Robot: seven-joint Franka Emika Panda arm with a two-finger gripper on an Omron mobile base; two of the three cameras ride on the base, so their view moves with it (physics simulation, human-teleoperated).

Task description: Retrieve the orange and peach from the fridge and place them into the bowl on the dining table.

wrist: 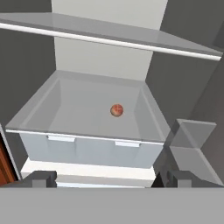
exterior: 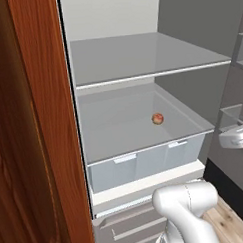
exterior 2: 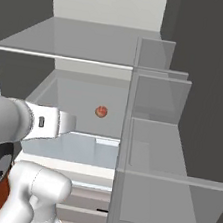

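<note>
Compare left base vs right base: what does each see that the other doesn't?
Left base: the red-brown wooden cabinet side filling the left of the frame, and a strip of wood floor at lower right.

Right base: the open fridge door's clear shelf bins stacked down the right side.

Both: the fridge standing open, the peach lying alone on the glass shelf above the pale crisper drawer, and the grey drawers below.
</note>
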